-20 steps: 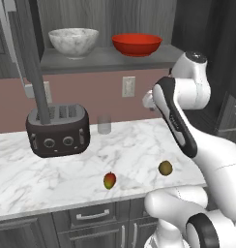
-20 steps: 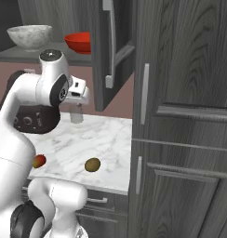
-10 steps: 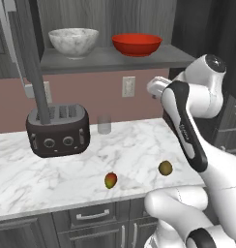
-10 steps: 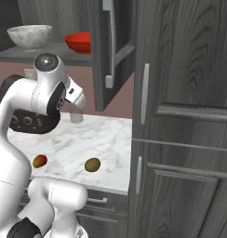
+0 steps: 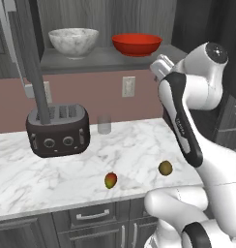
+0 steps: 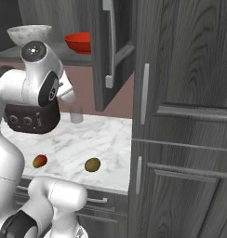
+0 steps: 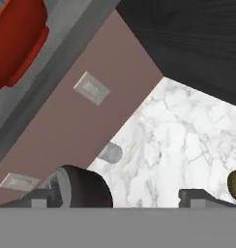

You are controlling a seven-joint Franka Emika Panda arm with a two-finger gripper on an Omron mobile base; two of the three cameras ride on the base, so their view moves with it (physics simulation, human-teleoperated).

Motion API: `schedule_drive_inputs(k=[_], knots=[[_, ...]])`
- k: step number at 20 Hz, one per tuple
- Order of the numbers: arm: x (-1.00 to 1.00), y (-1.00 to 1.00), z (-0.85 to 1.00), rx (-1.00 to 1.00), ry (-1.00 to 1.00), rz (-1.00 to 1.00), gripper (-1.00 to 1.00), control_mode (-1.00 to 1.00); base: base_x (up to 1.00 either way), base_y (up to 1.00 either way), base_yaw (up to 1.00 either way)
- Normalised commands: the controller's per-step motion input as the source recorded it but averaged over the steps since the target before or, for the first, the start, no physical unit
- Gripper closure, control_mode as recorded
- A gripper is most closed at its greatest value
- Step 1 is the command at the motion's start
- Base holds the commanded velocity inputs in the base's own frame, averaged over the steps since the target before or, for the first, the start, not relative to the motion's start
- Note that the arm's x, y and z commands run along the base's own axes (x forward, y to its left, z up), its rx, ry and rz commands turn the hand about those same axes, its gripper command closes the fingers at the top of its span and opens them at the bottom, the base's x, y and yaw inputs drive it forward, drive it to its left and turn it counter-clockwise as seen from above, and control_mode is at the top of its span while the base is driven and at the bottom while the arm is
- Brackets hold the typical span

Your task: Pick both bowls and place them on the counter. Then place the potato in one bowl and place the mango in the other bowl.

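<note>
On the dark grey shelf [image 5: 105, 60] above the toaster [image 5: 58, 131] we see both bowls: the marbled bowl [image 5: 73, 42] sits almost over the toaster, the red bowl [image 5: 137, 44] just beside it on the far side from the toaster, the two close but apart. Neither is on the desk [image 5: 52, 169] yet.

Below the shelf, the toaster stands at the back of the white marble desk, and a small clear glass [image 5: 104, 124] stands just beside it against the pinkish wall. A wall outlet [image 5: 128, 86] sits on that wall above the glass.

Toward the front edge of the desk, well away from the toaster, we see the mango [image 5: 110, 180] and the potato [image 5: 165, 168], both lying loose on the marble and apart from each other; the mango is the nearer of the two to the toaster.

Up at shelf height, out in front of the red bowl, we see the fingers [image 5: 158, 68] raised in the air, spread wide and holding nothing. In the hand view the two finger tips stand far apart, with the red bowl in the top corner, the glass near the middle and the potato at the edge.

A tall dark cabinet [image 6: 180, 116] stands at the desk's end farthest from the toaster.
</note>
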Motion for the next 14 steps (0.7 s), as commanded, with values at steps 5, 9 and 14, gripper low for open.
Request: schedule_drive_inputs(k=[5,9,14], knots=[[0.16,0.01,0.42,0.23,-0.02,-0.17,-1.00,-1.00,0.00,0.00,0.00],[0.22,0.00,0.29,0.18,-0.03,-0.10,-1.00,-1.00,0.00,0.00,0.00],[0.31,-0.01,0.33,0.25,-0.04,-0.02,-1.00,-1.00,0.00,0.00,0.00]])
